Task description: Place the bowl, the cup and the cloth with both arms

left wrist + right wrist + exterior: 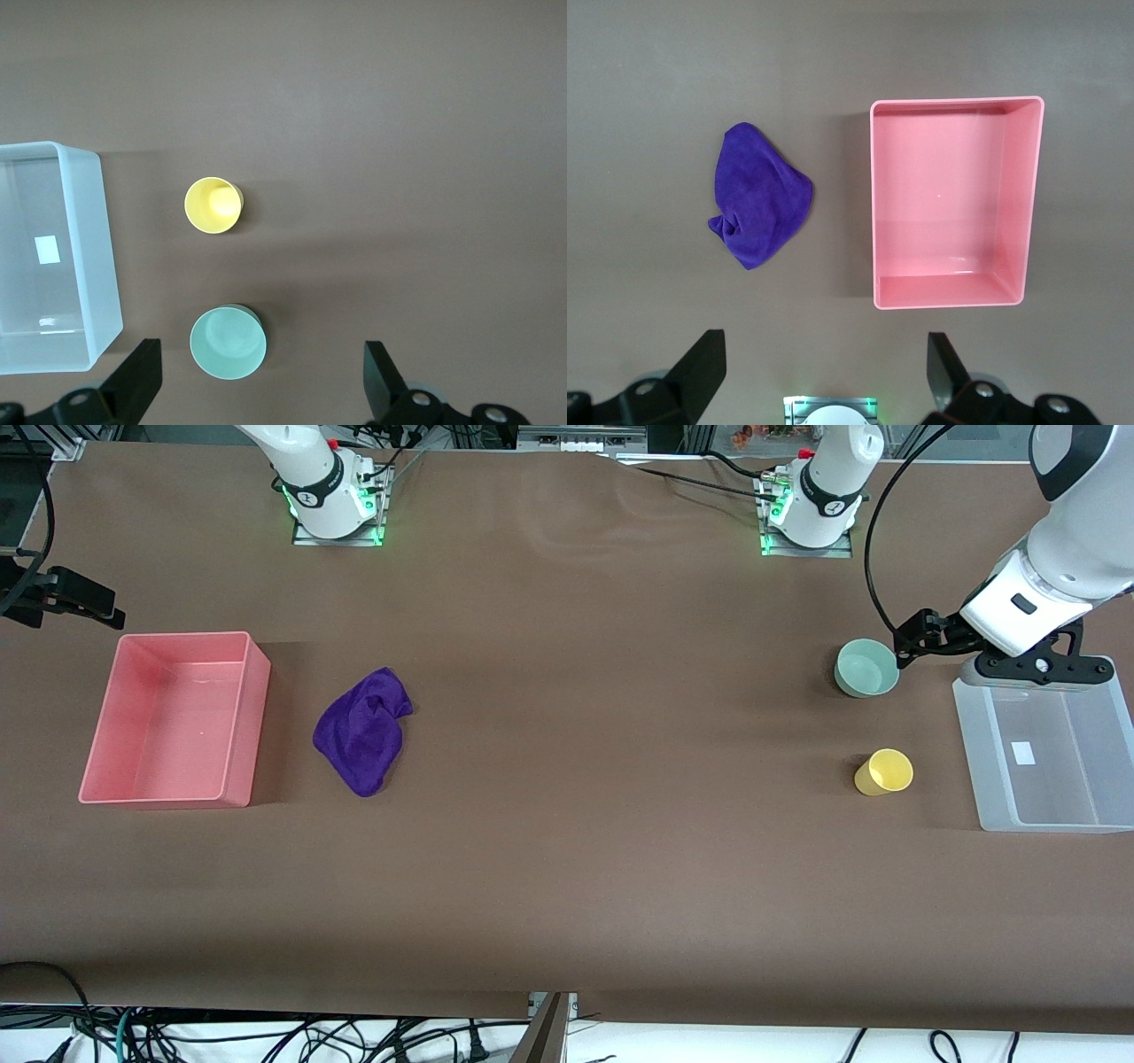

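The mint-green bowl [866,669] stands upright on the table toward the left arm's end. The yellow cup [883,771] stands upright, nearer the front camera than the bowl. My left gripper [1038,675] hangs open and empty in the air above them. In the left wrist view the bowl [228,343] shows between the open fingers of the left gripper [261,390], with the cup [213,205] farther up. The purple cloth [363,731] lies crumpled toward the right arm's end. My right gripper [824,381] is open and empty, high over the table, and shows at the frame edge [62,598]. The cloth [757,208] lies apart from it.
An empty pink bin [252,726] stands beside the cloth at the right arm's end, also seen in the right wrist view [948,195]. An empty clear plastic bin [1045,779] stands beside the cup and bowl at the left arm's end, also in the left wrist view [53,292].
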### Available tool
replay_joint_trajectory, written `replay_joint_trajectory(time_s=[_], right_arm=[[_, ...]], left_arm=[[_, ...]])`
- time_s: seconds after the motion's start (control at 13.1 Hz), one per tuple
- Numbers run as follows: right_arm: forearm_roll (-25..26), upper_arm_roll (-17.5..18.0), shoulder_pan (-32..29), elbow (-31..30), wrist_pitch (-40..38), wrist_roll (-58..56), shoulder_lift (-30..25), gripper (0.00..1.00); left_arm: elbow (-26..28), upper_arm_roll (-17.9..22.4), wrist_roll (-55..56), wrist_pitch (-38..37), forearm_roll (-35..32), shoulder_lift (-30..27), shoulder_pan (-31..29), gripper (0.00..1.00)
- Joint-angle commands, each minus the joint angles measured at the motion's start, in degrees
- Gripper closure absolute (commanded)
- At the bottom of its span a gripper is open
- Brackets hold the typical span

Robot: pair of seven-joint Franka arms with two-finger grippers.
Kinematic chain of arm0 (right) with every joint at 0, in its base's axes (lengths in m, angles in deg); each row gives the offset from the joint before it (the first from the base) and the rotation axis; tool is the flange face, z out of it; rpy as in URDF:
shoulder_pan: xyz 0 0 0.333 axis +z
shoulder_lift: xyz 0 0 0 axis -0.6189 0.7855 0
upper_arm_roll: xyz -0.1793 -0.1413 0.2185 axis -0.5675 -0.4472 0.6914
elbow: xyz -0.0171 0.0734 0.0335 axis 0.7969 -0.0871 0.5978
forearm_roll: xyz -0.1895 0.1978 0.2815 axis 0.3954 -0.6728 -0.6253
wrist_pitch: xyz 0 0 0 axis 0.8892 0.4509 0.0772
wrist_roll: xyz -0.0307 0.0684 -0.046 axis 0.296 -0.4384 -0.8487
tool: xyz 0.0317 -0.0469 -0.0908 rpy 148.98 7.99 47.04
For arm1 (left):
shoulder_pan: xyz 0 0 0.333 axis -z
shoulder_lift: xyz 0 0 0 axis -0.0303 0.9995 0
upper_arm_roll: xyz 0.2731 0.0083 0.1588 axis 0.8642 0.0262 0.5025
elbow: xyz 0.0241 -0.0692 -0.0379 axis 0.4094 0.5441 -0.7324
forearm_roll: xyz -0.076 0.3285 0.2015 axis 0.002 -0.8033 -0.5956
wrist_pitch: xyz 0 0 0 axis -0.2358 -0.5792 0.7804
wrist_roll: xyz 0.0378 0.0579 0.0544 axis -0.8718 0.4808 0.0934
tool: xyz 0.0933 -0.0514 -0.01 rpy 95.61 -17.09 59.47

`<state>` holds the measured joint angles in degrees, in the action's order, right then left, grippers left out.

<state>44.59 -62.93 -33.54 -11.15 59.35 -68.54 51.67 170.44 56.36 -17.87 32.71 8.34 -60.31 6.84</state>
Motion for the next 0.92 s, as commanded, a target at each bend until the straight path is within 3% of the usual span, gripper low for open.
replay_joint_trajectory(time_s=[0.0,0.38,0.84], right_arm=[[0.4,0.0,0.1,0.3,-0.3,-0.6,-0.1,0.0],[0.4,0.0,0.1,0.3,-0.1,-0.6,-0.1,0.0],[0.6,0.1,0.1,0.4,0.0,-0.5,0.5,0.0]], left_arm=[[-1.8,-0.6,0.1,-1.5,0.9,0.7,-0.8,0.0],[-1.8,-0.6,0.1,-3.0,0.9,0.7,-0.8,0.0],[-0.7,-0.1,-0.2,-16.5,0.0,2.4,-2.8,0.0]])
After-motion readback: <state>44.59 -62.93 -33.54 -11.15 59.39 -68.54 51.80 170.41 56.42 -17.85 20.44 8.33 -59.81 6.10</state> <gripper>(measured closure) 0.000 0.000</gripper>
